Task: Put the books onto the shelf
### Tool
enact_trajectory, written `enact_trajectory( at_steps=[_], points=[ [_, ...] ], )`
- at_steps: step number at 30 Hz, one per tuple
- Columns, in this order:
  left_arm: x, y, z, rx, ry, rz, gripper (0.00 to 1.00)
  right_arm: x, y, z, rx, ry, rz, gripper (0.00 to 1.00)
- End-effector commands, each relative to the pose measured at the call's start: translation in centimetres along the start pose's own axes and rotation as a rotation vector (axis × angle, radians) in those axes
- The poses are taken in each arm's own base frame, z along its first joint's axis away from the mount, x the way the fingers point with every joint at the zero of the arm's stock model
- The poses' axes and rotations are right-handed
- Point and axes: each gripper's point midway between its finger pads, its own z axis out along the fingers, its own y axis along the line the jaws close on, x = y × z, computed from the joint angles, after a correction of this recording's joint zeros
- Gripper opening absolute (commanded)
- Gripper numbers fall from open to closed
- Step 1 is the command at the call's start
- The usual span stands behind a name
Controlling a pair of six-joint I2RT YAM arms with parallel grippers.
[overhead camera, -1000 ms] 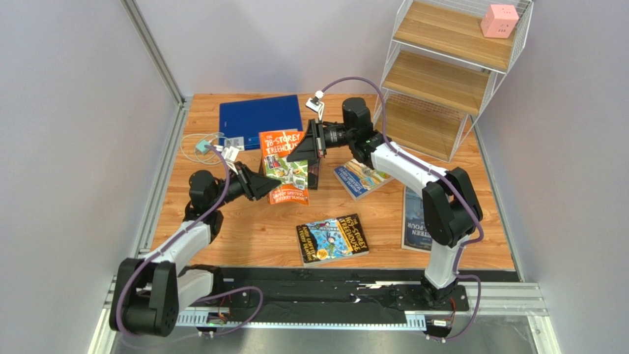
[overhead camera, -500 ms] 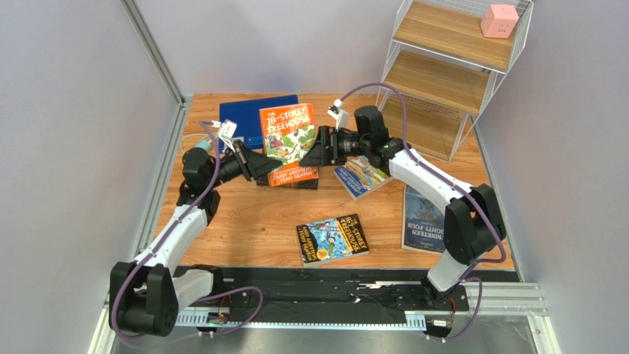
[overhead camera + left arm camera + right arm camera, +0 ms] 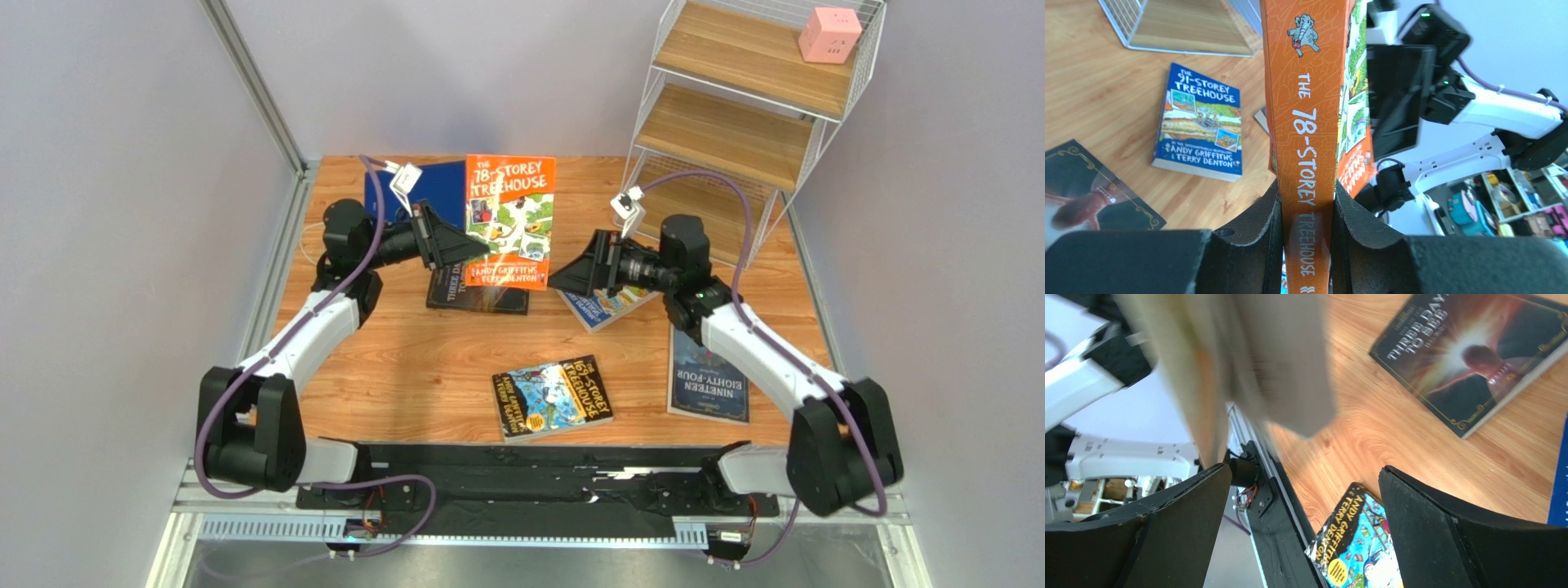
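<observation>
My left gripper (image 3: 456, 249) (image 3: 1306, 236) is shut on the spine of the orange "78-Storey Treehouse" book (image 3: 512, 218) (image 3: 1309, 122) and holds it upright above the table at the back. Its page edges (image 3: 1247, 355) show blurred in the right wrist view. My right gripper (image 3: 564, 277) (image 3: 1304, 478) stands open just right of that book, with nothing between its fingers. "Three Days to See" (image 3: 472, 292) (image 3: 1468, 355) lies under the held book. The blue cartoon-cover book (image 3: 604, 304) (image 3: 1201, 122), the dark cartoon-cover one (image 3: 552, 396) (image 3: 1358, 545) and navy "Nineteen Eighty-Four" (image 3: 708, 374) lie flat. The shelf (image 3: 736, 116) stands back right.
A pink cube (image 3: 829, 34) sits on the shelf's top board. A plain blue binder (image 3: 399, 186) lies at the back, behind the left arm. A cable and small teal plug lie by the left wall, mostly hidden. Grey walls close in the left, back and right sides.
The right gripper opened, let go of the orange book and drew back to the right. The left gripper closed on the book and raised it upright toward the back.
</observation>
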Motion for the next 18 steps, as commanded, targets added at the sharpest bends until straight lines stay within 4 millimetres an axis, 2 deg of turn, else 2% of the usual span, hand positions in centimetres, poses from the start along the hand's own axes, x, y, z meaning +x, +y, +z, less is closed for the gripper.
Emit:
enact_trajectory(
  at_steps=[1,6,12,14,18],
  points=[
    [-2.7,-2.9,0.8,0.104,-0.032,0.141,0.00,-1.7,3.8,-2.2,-0.052,-0.114,-0.161,1.00],
    [-3.1,-2.8,1.1,0.109,-0.037,0.139,0.00,-0.2,3.8,-4.3,0.029,-0.105,-0.169,1.00],
    [-2.6,-4.9,2.8,0.177,-0.009,0.138,0.00,1.3,3.5,-4.7,0.026,-0.078,-0.145,1.00],
    [-2.1,-5.9,3.6,0.211,0.006,0.134,0.00,1.5,3.7,-4.8,0.005,-0.094,-0.146,1.00],
    [-1.6,-7.4,4.2,0.274,0.018,0.120,0.00,0.5,4.5,-5.9,0.033,-0.171,-0.201,1.00]
  ],
)
